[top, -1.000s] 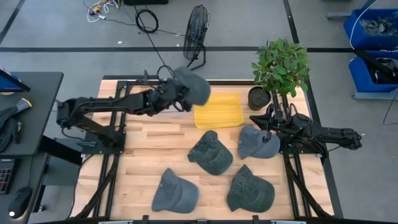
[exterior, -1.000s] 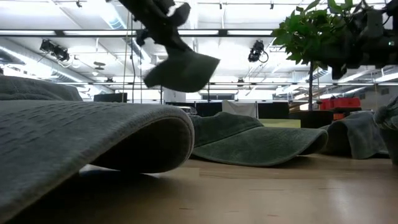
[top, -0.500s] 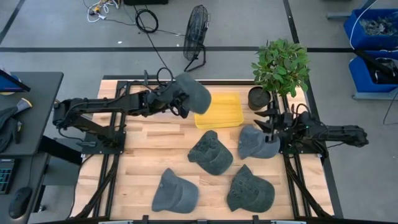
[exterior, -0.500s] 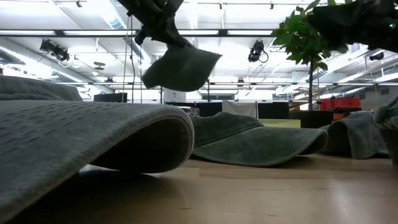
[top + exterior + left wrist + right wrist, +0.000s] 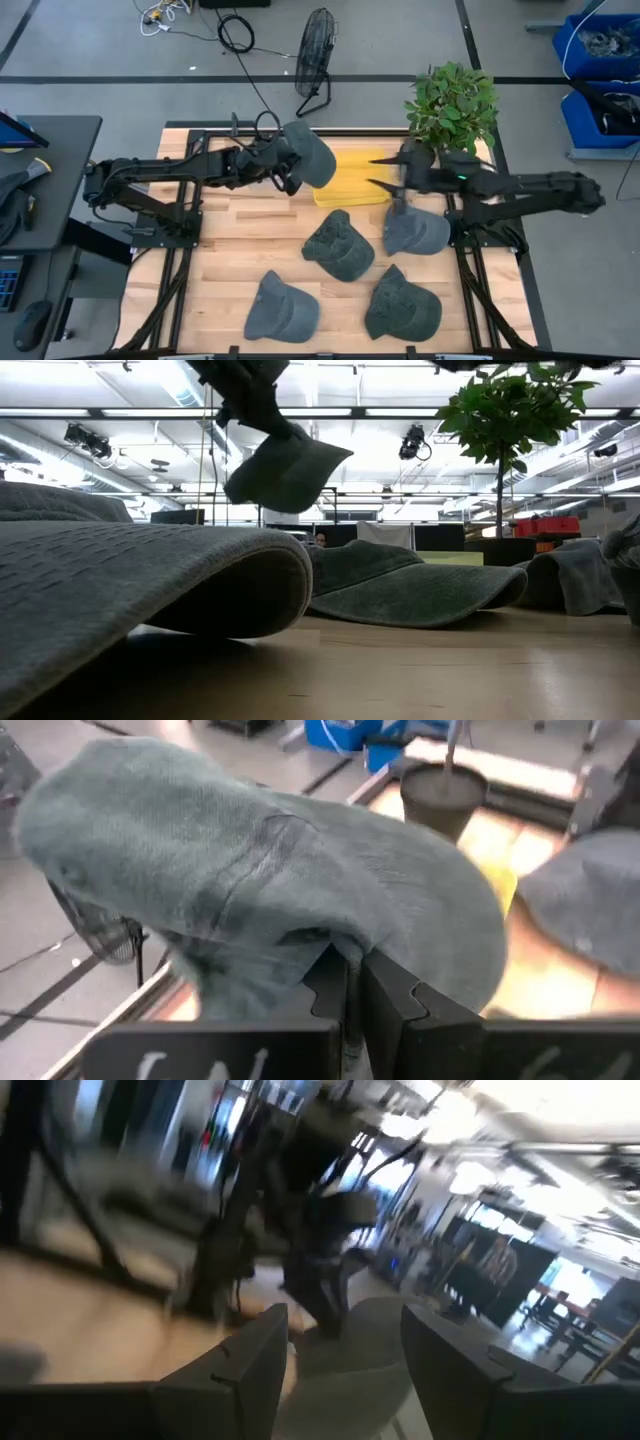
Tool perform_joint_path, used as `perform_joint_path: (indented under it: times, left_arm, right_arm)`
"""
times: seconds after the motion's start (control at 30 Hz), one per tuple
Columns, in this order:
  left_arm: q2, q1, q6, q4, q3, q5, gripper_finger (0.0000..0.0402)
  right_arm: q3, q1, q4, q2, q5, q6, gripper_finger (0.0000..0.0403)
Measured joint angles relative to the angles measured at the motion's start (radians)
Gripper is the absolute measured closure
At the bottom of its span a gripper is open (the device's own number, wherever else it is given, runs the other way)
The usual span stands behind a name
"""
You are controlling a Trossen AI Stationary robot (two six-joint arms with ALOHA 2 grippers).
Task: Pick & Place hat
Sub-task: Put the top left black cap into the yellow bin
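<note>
Hat [image 5: 310,152] hangs clamped in the left gripper [image 5: 290,170], just beside the yellow tray [image 5: 352,182]. We see the right gripper [image 5: 378,170] over that tray, jaws apart.

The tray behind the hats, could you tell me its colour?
Yellow; the tray shows best in the high view.

Room around the yellow tray [image 5: 352,180]

Right tool [image 5: 378,170] hovers over the tray; four hats crowd the tabletop [image 5: 230,255] below, bare wood beside them.
</note>
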Motion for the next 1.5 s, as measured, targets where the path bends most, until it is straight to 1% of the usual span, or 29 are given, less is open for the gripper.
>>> perform_joint_path:
  times: [0.07, 0.13, 0.23, 0.33, 0.47, 0.63, 0.83, 0.93, 1.0, 1.17, 1.2, 1.27, 1.37, 1.43, 1.5]
  left_arm:
    - [-0.007, -0.008, -0.017, -0.033, -0.001, 0.001, 0.0383]
    - [-0.01, -0.019, 0.01, -0.059, 0.001, 0.01, 0.0383]
    - [-0.015, -0.035, 0.077, -0.109, -0.001, 0.044, 0.0383]
    - [-0.015, -0.042, 0.083, -0.114, -0.001, 0.083, 0.0383]
    - [-0.015, -0.041, 0.08, -0.113, -0.001, 0.126, 0.0383]
    - [-0.015, -0.041, 0.146, -0.117, -0.001, 0.122, 0.0383]
    - [-0.015, -0.04, 0.199, -0.113, -0.002, 0.122, 0.0383]
    - [-0.015, -0.039, 0.194, -0.115, -0.002, 0.118, 0.0383]
    - [-0.015, -0.038, 0.194, -0.114, -0.002, 0.117, 0.0383]
    - [-0.009, -0.035, 0.194, -0.112, -0.001, 0.11, 0.0383]
    - [-0.006, -0.033, 0.197, -0.109, 0.0, 0.106, 0.0383]
    - [-0.002, -0.033, 0.214, -0.108, 0.0, 0.093, 0.0383]
    - [0.009, -0.035, 0.275, -0.104, 0.0, 0.042, 0.0375]
    - [0.012, -0.035, 0.311, -0.132, 0.0, 0.007, 0.0361]
    - [0.021, -0.035, 0.338, -0.111, 0.002, -0.001, 0.0341]
  right_arm:
    - [0.121, 0.0, -0.099, 0.119, 0.0, -0.087, 0.0199]
    - [0.247, -0.001, -0.2, 0.238, 0.001, -0.16, 0.0199]
    - [0.413, -0.004, -0.313, 0.403, 0.013, -0.216, 0.0199]
    - [0.547, -0.004, -0.391, 0.549, 0.019, -0.282, 0.0199]
    - [0.679, -0.004, -0.438, 0.703, 0.069, -0.371, 0.0199]
    - [0.779, -0.01, -0.441, 0.844, 0.186, -0.38, 0.0199]
    - [0.814, -0.03, -0.455, 0.919, 0.241, -0.371, 0.0201]
    - [0.816, -0.036, -0.457, 0.928, 0.294, -0.352, 0.0222]
    - [0.816, -0.037, -0.46, 0.929, 0.311, -0.334, 0.0253]
    - [0.815, -0.036, -0.481, 0.928, 0.324, -0.251, 0.0369]
    - [0.815, -0.036, -0.488, 0.927, 0.328, -0.226, 0.0382]
    - [0.815, -0.035, -0.513, 0.927, 0.331, -0.177, 0.0383]
    - [0.819, -0.033, -0.55, 0.925, 0.333, -0.099, 0.0367]
    - [0.812, -0.033, -0.621, 0.924, 0.37, -0.045, 0.0367]
    - [0.808, -0.038, -0.648, 0.932, 0.37, 0.006, 0.0373]
